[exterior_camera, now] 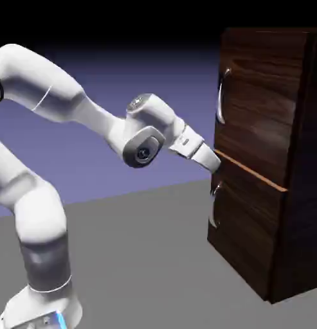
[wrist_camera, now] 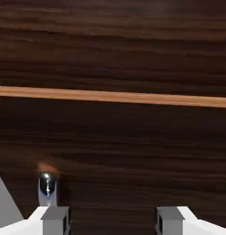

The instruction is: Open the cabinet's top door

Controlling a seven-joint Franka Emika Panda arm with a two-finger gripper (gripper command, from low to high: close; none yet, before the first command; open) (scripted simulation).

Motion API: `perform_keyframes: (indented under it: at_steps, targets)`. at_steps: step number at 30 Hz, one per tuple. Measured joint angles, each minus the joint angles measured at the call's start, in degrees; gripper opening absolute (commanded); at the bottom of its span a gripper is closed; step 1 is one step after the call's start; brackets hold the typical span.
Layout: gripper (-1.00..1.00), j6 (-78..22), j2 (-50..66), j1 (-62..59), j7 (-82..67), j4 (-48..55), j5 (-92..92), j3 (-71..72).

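The hand (wrist_camera: 113,221) is held wide apart near the tan strip (exterior_camera: 251,170), between two silver handles. In the exterior view, the cabinet (exterior_camera: 299,160) is seen at three o'clock, its closed top door (exterior_camera: 260,103) placed above the strip.

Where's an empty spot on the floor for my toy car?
The smooth grey floor looks bare between the white robot arm's round base and the dark brown wooden cabinet. It's crowded at the cabinet's front, where the white claw is near the lower curved silver handle.
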Motion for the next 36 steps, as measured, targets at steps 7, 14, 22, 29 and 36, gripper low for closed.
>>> perform_keyframes:
  at_steps: [7,14,22,29,36]
  targets:
    - [0.00,-0.31,-1.91,-4.98,6.47,3.01,17.45,5.49]
    - [0.00,-0.62,-3.83,-9.97,12.93,6.02,34.89,10.98]
    - [0.00,-0.98,-6.01,-15.66,20.32,9.46,54.83,17.26]
    - [0.00,-1.29,-7.93,-20.64,26.79,12.47,72.27,22.75]
    - [0.00,-1.60,-9.84,-25.63,33.25,15.47,89.72,28.25]
